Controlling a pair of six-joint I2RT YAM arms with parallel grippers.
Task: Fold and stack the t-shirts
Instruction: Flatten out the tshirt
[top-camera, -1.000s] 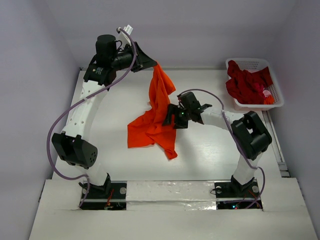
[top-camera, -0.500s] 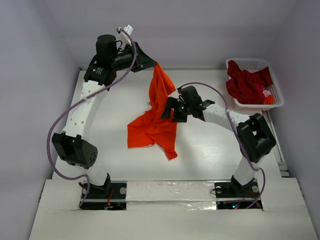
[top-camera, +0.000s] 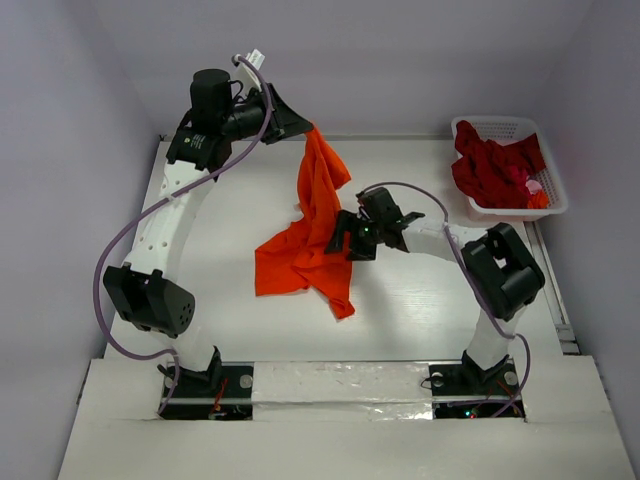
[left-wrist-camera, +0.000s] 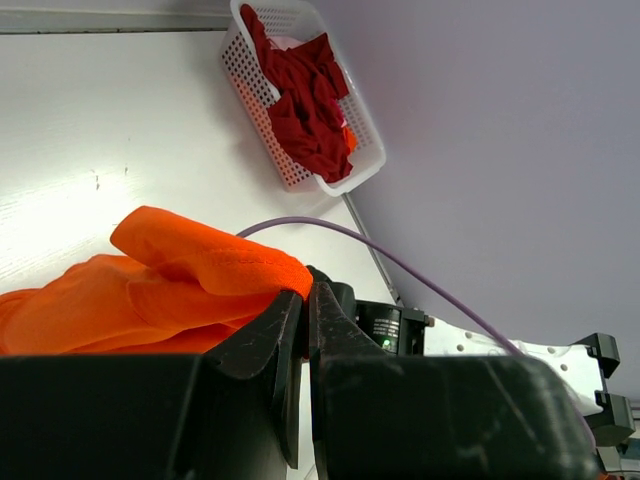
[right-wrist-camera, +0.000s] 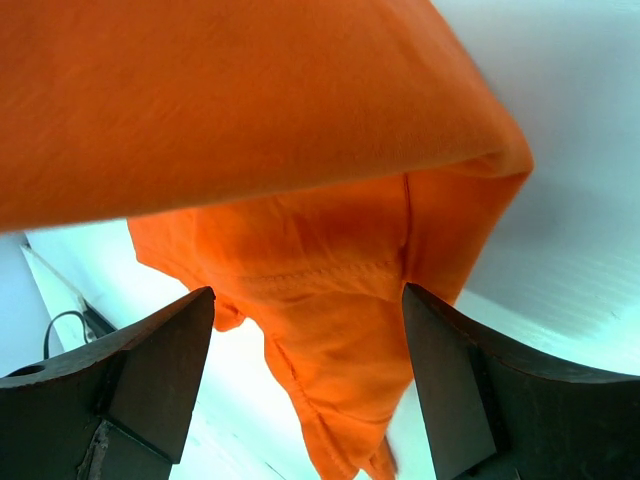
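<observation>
Nearest you, the orange shirt (top-camera: 300, 262) has its lower part spread on the table (top-camera: 220, 215), its bottom corner pointing toward the near edge. You have bare table on the shirt's left and between its hem and the arm bases.

At mid-table the right gripper (top-camera: 342, 236) sits against the shirt's right edge. In its wrist view the jaws stand wide apart with nothing pinched, and the shirt (right-wrist-camera: 250, 120) hangs just ahead of the right gripper (right-wrist-camera: 305, 310), a hemmed fold dropping between the fingers (right-wrist-camera: 150, 380).

Farther back, the shirt rises in a narrow twisted strip to the left gripper (top-camera: 309, 128), which is above the table's far edge. Its wrist view shows the left gripper (left-wrist-camera: 305, 297) clamped on a fold of the shirt (left-wrist-camera: 190, 270), jaws nearly together.

At the far right corner, well apart from the shirt, the basket (top-camera: 508, 211) holds the red shirts (top-camera: 495, 165) in a heap, one draping over its left rim. The basket (left-wrist-camera: 365, 150) lies close along the table's right edge, and the red shirts (left-wrist-camera: 305, 105) fill most of it.
</observation>
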